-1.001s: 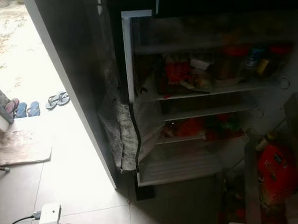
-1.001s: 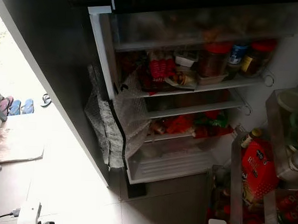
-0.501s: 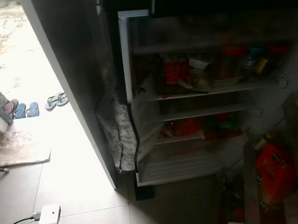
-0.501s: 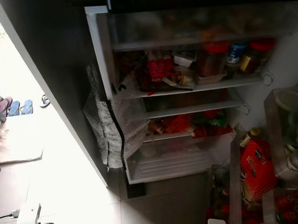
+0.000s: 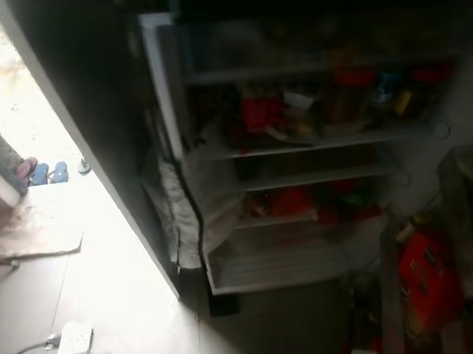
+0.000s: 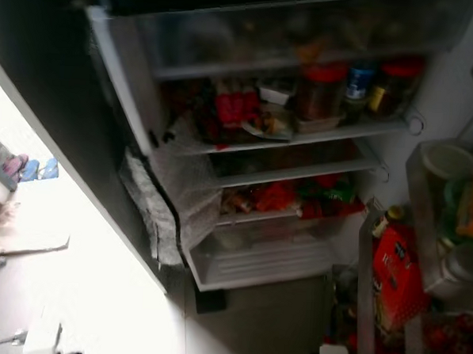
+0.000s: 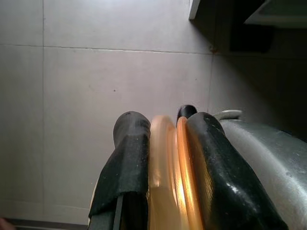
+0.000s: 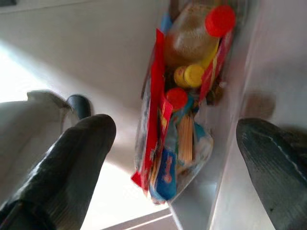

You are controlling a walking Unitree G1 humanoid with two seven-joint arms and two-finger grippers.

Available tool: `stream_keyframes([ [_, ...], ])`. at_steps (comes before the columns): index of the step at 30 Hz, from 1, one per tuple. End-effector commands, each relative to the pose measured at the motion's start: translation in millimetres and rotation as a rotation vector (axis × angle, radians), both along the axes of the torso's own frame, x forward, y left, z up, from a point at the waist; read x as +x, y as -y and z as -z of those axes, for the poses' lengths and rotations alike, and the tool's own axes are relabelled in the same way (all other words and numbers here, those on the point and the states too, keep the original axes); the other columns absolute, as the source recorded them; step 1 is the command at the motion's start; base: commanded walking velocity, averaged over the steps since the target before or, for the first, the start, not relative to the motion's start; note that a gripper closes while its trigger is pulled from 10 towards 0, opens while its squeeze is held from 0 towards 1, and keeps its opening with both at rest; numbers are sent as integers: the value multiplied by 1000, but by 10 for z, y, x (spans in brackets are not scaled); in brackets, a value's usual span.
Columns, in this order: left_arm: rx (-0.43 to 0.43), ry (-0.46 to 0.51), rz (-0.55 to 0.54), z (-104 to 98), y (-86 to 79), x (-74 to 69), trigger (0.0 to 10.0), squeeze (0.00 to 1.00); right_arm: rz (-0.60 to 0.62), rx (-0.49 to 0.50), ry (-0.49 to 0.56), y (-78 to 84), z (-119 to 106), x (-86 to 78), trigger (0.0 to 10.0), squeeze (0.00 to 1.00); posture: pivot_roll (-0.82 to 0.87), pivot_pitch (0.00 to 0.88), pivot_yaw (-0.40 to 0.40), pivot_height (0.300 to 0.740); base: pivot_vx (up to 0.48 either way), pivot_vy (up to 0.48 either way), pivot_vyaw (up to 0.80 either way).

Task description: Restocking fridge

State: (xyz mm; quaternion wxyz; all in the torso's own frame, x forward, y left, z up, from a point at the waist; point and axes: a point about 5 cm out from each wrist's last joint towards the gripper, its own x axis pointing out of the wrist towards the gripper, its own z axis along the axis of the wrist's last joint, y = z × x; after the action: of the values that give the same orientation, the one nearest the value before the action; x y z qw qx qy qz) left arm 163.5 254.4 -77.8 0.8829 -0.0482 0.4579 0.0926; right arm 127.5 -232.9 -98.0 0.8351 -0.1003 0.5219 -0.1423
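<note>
Straight ahead, fridge: open fridge (image 6: 246,154) takes up 11 to 2 o'clock, shelves already crammed with jars and red packets, all a bit blurry.
Door rack: door shelf (image 6: 411,257) at about 4 o'clock, holding a red bag (image 6: 394,268) and bottles.
Floor: pale tiles (image 7: 120,72), bright daylight spilling over them from 9 o'clock.
Left gripper (image 7: 163,158): fingers pinched narrow on a thin orange-and-clear plastic thing (image 7: 168,163), low over the tiles. Can't tell what it is tbh.
Handling guess: looks light, stiff-ish and slick, so I'd keep the squeeze on its flat faces.
Right gripper (image 8: 177,158): fingers spread wide, holding nothing, pointed at a clear door shelf of bottles and packets (image 8: 182,110).
</note>
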Motion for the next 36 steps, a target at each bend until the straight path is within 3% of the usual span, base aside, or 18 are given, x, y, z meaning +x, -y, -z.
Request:
stream_keyframes([
  [1, 33, -24, -6, -7, -109, -58, 10000, 0, 27, -37, -1, 122, -26, -18, 10000, 0, -19, 116, 33, 740, 0, -341, 0],
  [13, 35, -17, -2, -22, -89, -6, 10000, 0, 21, -22, 3, 111, -24, -13, 10000, 0, -20, 112, 35, 740, 0, -310, 0],
  [27, 36, 34, 6, -92, -110, 122, 10000, 0, 23, 4, 13, 95, -23, -3, 10000, 0, -21, 102, 38, 740, 0, 0, 0],
  [31, 40, 136, 11, -227, -131, 350, 10000, 0, 37, 51, 36, 73, -21, 10, 10000, 0, -13, 97, 36, 740, 0, 0, 0],
  [32, 31, 208, 8, -324, -121, 505, 10000, 0, 40, 66, 43, 68, -21, 14, 10000, 0, -11, 96, 35, 740, 0, 0, 0],
  [34, 16, 276, 9, -414, -92, 646, 10000, 0, 36, 67, 40, 70, -21, 11, 10000, 0, -9, 92, 32, 740, 0, 0, 0],
  [35, 5, 354, 30, -533, -12, 837, 10000, 0, 33, 65, 38, 72, -20, 9, 10000, 0, -10, 92, 32, 740, 0, 0, 0],
  [36, 0, 382, 38, -580, 21, 907, 10000, 0, 34, 65, 38, 73, -20, 8, 10000, 0, -11, 92, 32, 740, 0, 0, 0],
])
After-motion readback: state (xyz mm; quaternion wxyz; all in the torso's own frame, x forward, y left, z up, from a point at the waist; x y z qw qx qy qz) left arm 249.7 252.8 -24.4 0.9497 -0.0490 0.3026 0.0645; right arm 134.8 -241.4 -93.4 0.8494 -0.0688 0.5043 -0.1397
